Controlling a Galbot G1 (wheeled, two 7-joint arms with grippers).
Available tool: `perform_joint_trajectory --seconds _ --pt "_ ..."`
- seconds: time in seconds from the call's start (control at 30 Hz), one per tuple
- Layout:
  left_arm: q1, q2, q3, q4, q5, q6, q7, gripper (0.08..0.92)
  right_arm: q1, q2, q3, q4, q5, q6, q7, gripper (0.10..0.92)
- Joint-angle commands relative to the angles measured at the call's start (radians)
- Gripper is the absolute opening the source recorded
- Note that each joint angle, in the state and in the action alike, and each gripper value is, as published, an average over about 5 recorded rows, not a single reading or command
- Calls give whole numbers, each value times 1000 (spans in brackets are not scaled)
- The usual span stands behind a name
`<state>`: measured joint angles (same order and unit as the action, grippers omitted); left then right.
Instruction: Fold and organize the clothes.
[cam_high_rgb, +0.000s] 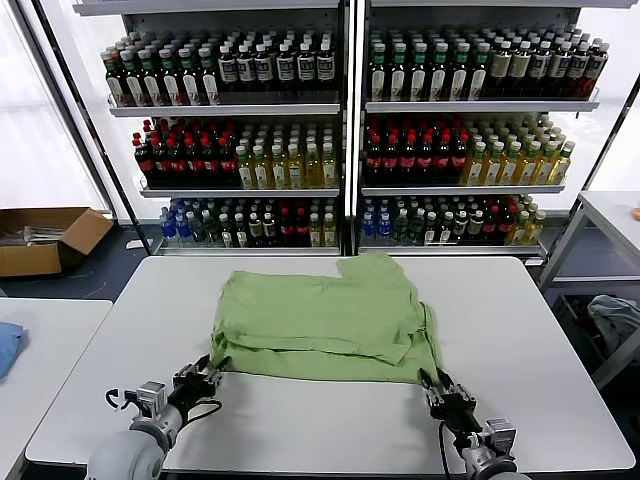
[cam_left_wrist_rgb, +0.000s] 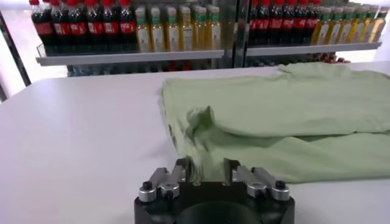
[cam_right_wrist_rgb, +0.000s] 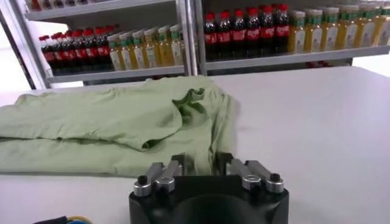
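Left gripper (cam_high_rgb: 208, 377): sitting low at the near left corner of the polo shirt (cam_high_rgb: 320, 318). In its wrist view the fingers (cam_left_wrist_rgb: 183, 171) are pinching in on the shirt's near hem, green fabric bunched between them.
Right gripper (cam_high_rgb: 440, 388): doing the same at the near right corner, fingers (cam_right_wrist_rgb: 178, 164) narrowed with the hem edge caught between them.
Polo shirt: light green, lying partly folded in the middle of the white table (cam_high_rgb: 520, 330), one layer doubled over another, a sleeve sticking out toward the far side.
Behind the table: shelves (cam_high_rgb: 350, 105) packed with bottled drinks, dark, red and yellow-green rows.
Off to the left: cardboard box (cam_high_rgb: 45, 240) sitting on the floor, and a bit of blue cloth (cam_high_rgb: 8, 345) showing on the neighbouring table.
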<state>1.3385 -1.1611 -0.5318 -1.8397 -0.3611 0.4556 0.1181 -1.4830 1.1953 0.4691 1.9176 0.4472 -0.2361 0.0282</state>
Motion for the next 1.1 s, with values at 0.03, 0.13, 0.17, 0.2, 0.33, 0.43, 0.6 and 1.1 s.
perform_joint_trajectory --seconds 0.03,0.13,0.17,0.2,0.33,0.43,0.6,1.1 --pt "-3 7 5 27 -2 4 4 302 9 -1 -1 -14 26 -5 6 195" --pt "7 9 4 20 -3 3 3 216 3 -6 1 -4 29 -10 1 129" --pt "15 11 3 12 -4 4 3 182 -2 -9 1 3 31 -12 -2 121" --pt "24 13 1 2 -4 5 4 156 -8 -13 2 11 35 -15 -6 113" --pt "67 21 -7 -36 2 18 4 96 -46 -38 1 51 49 -25 -21 113" --pt "107 24 -20 -70 10 21 3 89 -79 -49 9 87 54 -35 -23 113" --pt "212 17 -63 -160 18 29 0 88 -169 -65 37 171 56 -44 -24 113" --pt "631 -108 -305 -412 119 -10 16 85 -517 -65 79 362 -41 -31 -8 113"
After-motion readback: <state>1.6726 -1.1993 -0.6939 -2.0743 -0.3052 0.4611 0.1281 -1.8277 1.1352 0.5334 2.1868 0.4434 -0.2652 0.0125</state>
